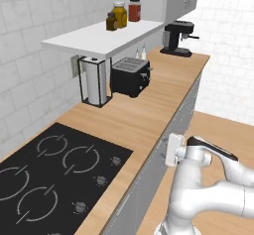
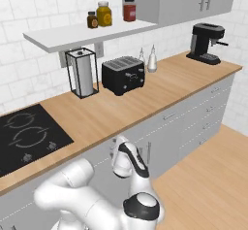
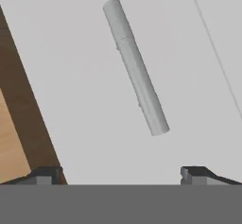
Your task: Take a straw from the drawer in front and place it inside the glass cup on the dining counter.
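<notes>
Your pincer (image 3: 121, 173) faces a closed light grey drawer (image 3: 85, 76) front just under the edge of the wooden table (image 1: 144, 110), with the slim silver bar handle (image 3: 136, 67) lying ahead between the finger lines; you appear to be lined up there to hook and pull it, since the straw is presumably shut inside. The fingertips (image 3: 45, 175) stand wide apart, released, gripping nothing and touching nothing, and the handle is not yet reached.
</notes>
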Controlling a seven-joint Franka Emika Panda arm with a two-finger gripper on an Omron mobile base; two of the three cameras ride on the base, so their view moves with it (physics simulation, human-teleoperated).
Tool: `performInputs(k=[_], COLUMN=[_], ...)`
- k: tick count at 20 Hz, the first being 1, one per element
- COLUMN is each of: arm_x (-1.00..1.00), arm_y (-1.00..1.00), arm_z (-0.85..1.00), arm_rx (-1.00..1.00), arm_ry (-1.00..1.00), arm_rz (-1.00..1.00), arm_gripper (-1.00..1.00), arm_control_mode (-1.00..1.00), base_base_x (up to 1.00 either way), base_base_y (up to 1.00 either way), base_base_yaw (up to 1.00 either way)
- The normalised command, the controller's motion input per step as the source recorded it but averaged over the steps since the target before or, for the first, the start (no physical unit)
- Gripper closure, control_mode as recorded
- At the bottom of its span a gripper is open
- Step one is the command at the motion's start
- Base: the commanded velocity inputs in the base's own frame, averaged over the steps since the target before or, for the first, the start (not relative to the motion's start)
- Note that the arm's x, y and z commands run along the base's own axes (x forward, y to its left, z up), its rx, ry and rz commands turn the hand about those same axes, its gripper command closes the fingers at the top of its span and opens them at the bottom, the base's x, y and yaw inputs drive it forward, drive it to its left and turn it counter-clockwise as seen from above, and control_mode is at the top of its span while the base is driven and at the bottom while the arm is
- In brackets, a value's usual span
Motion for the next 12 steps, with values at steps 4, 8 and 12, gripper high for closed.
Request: performInputs(k=[4, 8, 12], arm_x=[0.35, 0.24, 0.23], arm_y=[-0.04, -0.30, -0.36], arm_z=[-0.10, -0.20, -0.30], arm_rx=[0.00, 0.00, 0.00], arm_ry=[0.10, 0.05, 0.00], arm_rz=[-0.02, 0.00, 0.01], arm_gripper=[-1.00, -1.00, -1.00], arm_control_mode=[-1.00, -1.00, -1.00], base_base_x=[0.00, 0.00, 0.00], base_base_y=[0.00, 0.00, 0.00], base_base_yaw=[0.00, 0.00, 0.00])
